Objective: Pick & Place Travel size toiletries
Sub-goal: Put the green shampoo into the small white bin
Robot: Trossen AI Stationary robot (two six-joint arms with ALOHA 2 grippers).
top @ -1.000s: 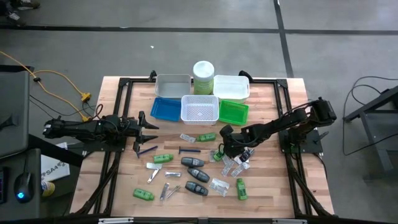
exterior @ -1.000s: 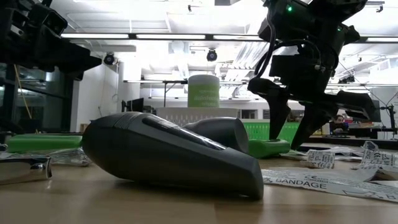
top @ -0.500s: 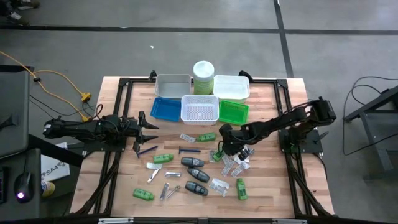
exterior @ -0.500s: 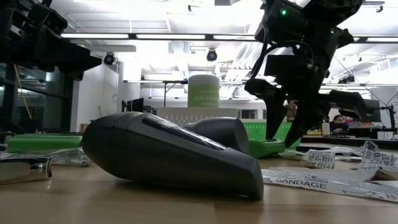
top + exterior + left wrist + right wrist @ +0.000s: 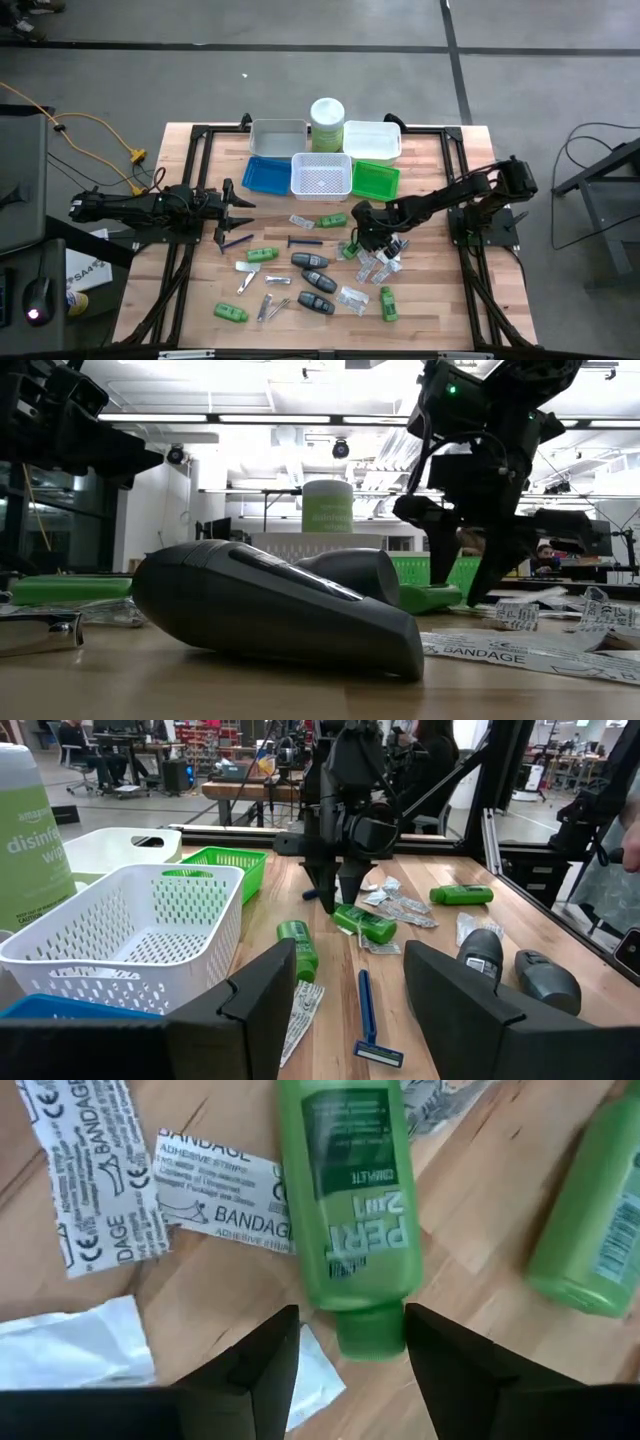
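Right gripper point(image 5: 340, 1355) open, hovered over green plastic tube point(image 5: 345, 1190) mid-worktop; should straddle cap squarely before closing. Left gripper point(image 5: 340, 990) open, idle at left.

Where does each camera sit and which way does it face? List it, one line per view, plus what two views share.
High view: above the table, looking down at a slant; shows both arms, left gripper at the left side, right gripper over the toiletries.
Low view: table-top height, looking level past a grey case; the right gripper hangs in.
Left wrist view: faces across the table; own open fingers show.
Right wrist view: looks down on a green bottle between its own open fingers.
Shared: both wrist views show that bottle.
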